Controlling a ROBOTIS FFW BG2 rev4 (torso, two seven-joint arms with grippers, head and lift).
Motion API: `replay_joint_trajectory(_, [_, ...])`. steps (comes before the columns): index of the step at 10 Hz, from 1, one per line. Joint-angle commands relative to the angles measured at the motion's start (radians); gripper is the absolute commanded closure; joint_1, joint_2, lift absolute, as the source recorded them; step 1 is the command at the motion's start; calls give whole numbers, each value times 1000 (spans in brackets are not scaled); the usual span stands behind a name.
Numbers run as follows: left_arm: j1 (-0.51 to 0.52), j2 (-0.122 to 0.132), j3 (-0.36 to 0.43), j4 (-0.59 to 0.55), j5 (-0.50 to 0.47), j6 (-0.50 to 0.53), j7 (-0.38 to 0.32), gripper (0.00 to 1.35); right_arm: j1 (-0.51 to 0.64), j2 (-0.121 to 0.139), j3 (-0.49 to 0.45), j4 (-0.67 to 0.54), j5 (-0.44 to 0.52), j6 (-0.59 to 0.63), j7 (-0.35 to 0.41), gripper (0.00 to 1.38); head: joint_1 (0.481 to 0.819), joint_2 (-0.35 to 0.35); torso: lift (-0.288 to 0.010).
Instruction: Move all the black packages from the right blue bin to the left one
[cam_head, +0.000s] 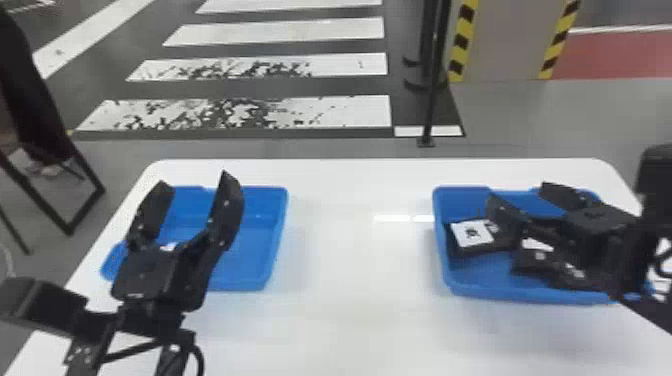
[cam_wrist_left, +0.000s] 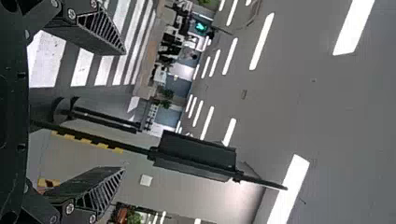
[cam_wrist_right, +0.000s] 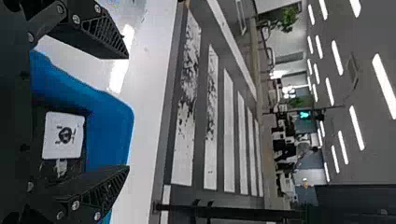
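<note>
Head view: white counter (cam_head: 345, 310) w/ L blue bin (cam_head: 245, 265) & R blue bin (cam_head: 500, 292) well apart, one per side. Black pkgs lie in R bin, at least two: one w/ white label, the labelled pkg (cam_head: 472, 233), flat near the bin's L wall; another, the nearer pkg (cam_head: 530, 262), toward the near wall, partly hidden by the R arm. Exact no. of pkgs can't be told. L bin: blue floor mostly visible; small white patch (cam_head: 169, 246) just behind L tool (cam_head: 194, 186), type unclear.

L tool: fingers spread wide, nothing btwn them; seen across L bin's near L part, arm in from bottom edge. R tool (cam_head: 520, 197): fingers also spread, nothing pinched, at R bin; arm in from R edge, one finger beside the labelled pkg as seen here. Contact can't be told.

R wrist view: same label, face up in the bin, seen btwn the two spread fingers. Beyond counter: floor w/ white stripes (cam_head: 240, 112), black post (cam_head: 434, 90) & pillar (cam_head: 505, 40) w/ yellow-black edges.
</note>
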Motion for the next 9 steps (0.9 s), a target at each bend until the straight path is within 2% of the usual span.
replay_joint_trajectory(1, [14,6,-36,-9,11,28,0,160,-91,1,-7,63,77,114,-3,199,695,54,-140])
replay_joint_trajectory(3, [14,14,-62,-7,11,58,-9,162,-138,2,-9,78,139,320,-55,199,695,-29,-140])
replay_joint_trajectory(5, [14,12,-56,-7,13,63,-9,162,-125,11,-9,71,169,452,-95,199,695,-77,-140])
replay_joint_trajectory(7, [11,12,-56,-7,13,65,-11,162,-125,16,5,120,179,465,-111,202,695,-98,-140])
replay_joint_trajectory(9, [11,14,-56,-7,9,67,-11,162,-147,19,11,193,153,423,-111,208,695,-100,-140])
